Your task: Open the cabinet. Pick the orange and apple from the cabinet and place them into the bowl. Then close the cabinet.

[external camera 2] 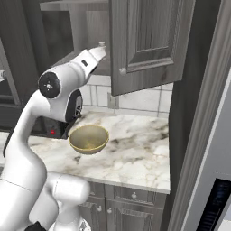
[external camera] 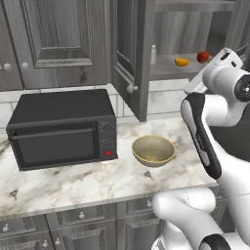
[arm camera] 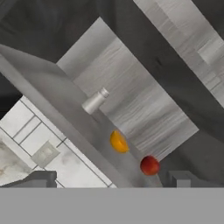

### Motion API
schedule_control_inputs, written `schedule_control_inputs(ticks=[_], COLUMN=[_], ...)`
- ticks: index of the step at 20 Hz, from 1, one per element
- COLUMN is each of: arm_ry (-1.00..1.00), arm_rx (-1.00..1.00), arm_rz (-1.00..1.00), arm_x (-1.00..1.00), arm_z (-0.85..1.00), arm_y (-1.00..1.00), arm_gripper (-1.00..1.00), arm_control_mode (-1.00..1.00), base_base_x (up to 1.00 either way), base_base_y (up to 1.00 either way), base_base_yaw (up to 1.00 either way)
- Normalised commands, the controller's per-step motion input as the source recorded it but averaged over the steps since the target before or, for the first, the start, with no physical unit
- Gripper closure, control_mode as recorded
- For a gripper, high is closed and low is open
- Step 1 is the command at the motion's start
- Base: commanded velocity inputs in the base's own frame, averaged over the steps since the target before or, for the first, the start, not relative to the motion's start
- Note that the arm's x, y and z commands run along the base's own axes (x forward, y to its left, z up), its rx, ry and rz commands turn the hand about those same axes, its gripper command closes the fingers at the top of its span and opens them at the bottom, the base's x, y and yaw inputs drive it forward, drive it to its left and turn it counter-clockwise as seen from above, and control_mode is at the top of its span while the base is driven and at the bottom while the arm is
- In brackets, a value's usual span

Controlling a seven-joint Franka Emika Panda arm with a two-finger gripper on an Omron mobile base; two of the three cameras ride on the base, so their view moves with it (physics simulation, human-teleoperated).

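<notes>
The cabinet (external camera: pixel 128 53) stands open, both doors swung out. On its lighter shelf (arm camera: pixel 65 105) lie the orange (external camera: pixel 181 62) (arm camera: pixel 118 142) and, to its right, the dark red apple (external camera: pixel 203 56) (arm camera: pixel 150 165). The olive-tan bowl (external camera: pixel 153 150) (external camera 2: pixel 88 138) sits empty on the marble counter below the opening. My gripper (arm camera: pixel 111 180) is raised in front of the shelf, open, with nothing between its fingertips. In the left base view the gripper (external camera: pixel 239 51) hangs just right of the apple, at shelf height and apart from both fruits.
A small white bottle (external camera: pixel 153 54) (arm camera: pixel 95 101) stands on the shelf left of the orange. A black microwave (external camera: pixel 61 129) fills the counter's left side. The open right door (external camera 2: pixel 149 40) hangs over the counter (external camera 2: pixel 135 149), and a tall dark panel (external camera 2: pixel 198 113) bounds the right.
</notes>
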Motion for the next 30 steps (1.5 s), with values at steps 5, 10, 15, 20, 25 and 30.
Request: schedule_control_inputs(ticks=[5, 10, 15, 20, 25, 30], arm_ry=[0.01, 0.03, 0.1, 0.06, 0.0, 0.0], arm_rx=[0.0, -0.01, -0.01, 0.02, 0.1, 0.18], arm_rz=[-0.26, -0.44, -0.42, -0.3, -0.27, -0.24], arm_x=[0.49, 0.3, 0.15, -0.01, -0.26, -0.44], arm_z=[-0.08, -0.14, -0.1, 0.0, 0.0, 0.0], arm_y=[-0.3, -0.52, -0.85, -1.0, -1.0, -1.0], arm_gripper=[-1.0, -1.0, -1.0, -1.0, -1.0, -1.0], arm_control_mode=[-1.0, -1.0, -1.0, -1.0, -1.0, -1.0], base_base_x=[0.0, 0.0, 0.0, 0.0, 0.0, 0.0], base_base_y=[0.0, 0.0, 0.0, 0.0, 0.0, 0.0], base_base_yaw=[0.0, 0.0, 0.0, 0.0, 0.0, 0.0])
